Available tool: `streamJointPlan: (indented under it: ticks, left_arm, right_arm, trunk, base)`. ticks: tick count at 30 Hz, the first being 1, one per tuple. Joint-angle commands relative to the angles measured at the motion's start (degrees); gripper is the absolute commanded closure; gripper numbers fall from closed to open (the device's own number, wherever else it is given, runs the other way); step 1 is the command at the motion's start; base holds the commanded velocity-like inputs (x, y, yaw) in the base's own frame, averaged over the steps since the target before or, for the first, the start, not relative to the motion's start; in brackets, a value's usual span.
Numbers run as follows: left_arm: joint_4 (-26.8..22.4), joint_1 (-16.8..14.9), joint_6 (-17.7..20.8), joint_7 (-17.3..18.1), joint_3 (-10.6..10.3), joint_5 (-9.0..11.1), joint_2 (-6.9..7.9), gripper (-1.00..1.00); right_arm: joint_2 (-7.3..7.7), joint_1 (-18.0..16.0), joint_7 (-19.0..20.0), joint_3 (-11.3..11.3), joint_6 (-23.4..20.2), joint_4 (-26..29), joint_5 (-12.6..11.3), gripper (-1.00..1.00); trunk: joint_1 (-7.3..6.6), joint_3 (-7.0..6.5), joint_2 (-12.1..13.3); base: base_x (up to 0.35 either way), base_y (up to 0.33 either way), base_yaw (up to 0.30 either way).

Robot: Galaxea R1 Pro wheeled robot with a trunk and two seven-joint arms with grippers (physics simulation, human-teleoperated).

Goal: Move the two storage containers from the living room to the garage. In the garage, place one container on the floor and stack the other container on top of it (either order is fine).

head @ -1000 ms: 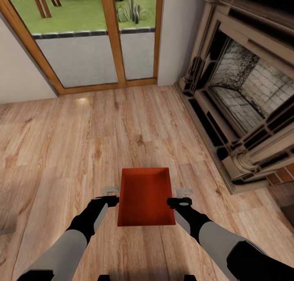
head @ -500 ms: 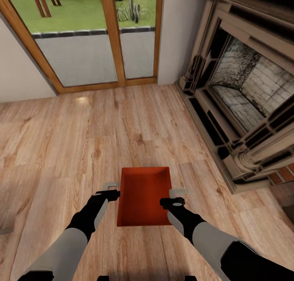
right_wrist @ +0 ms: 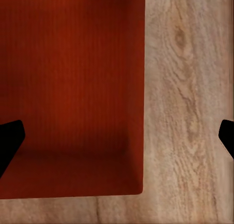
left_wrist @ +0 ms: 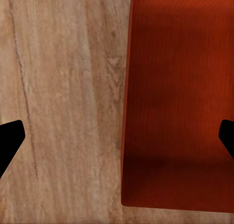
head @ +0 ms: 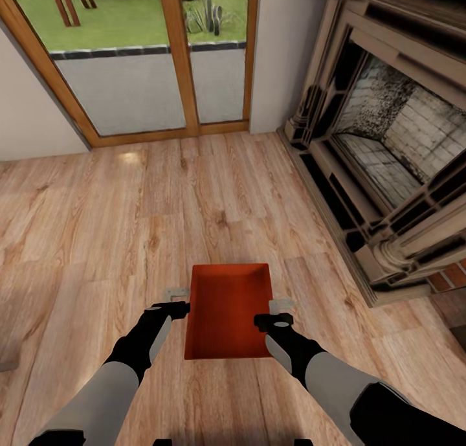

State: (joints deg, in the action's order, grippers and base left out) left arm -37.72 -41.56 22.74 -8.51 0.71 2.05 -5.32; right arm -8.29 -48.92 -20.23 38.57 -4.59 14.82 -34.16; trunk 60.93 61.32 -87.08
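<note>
One orange-red storage container [head: 226, 307] lies open-topped on the light wood-plank floor [head: 129, 206] of the living room, just ahead of me. My left gripper [head: 177, 301] hangs over its left wall and my right gripper [head: 279, 310] over its right wall. In the left wrist view the left gripper [left_wrist: 117, 136] is open wide, its dark fingertips [left_wrist: 9, 139] set either side of the storage container [left_wrist: 175, 112] wall. In the right wrist view the right gripper [right_wrist: 117, 136] is also open, straddling the edge of the storage container [right_wrist: 73, 87]. Neither holds anything.
A large stone fireplace [head: 388, 161] with a brick hearth [head: 446, 278] stands close on the right. Glass doors [head: 142, 64] in a wooden frame lie ahead, with white wall on both sides. Open floor spreads to the left and front.
The right gripper has moved in sideways over the container's right wall. Over the last half second almost nothing has moved.
</note>
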Motion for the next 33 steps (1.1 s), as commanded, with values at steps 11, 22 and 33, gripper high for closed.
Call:
streamJointPlan:
  ticks: [11,22,33]
  left_arm:
    - [-0.1,0.0,0.2,-0.4,0.1,0.2,-0.04,-1.0]
    - [0.4,0.0,0.2,-0.7,0.1,0.2,-0.04,-1.0]
    - [0.5,0.0,0.2,-0.7,0.0,0.2,-0.71,-1.0]
  right_arm:
    - [0.37,-0.1,-0.8,0.4,-0.4,0.1,-0.2,-1.0]
    - [0.38,-0.1,-0.8,0.3,-0.4,0.1,-0.2,-1.0]
    - [2.75,-0.1,-0.7,0.2,-0.8,0.2,-0.2,-1.0]
  trunk:
    - [0.0,0.03,0.0]
    - [2.41,2.01,-4.4]
    - [4.83,3.98,-8.8]
  base:
    - [0.0,0.0,0.0]
    - [0.0,0.0,0.0]
    - [0.0,0.0,0.0]
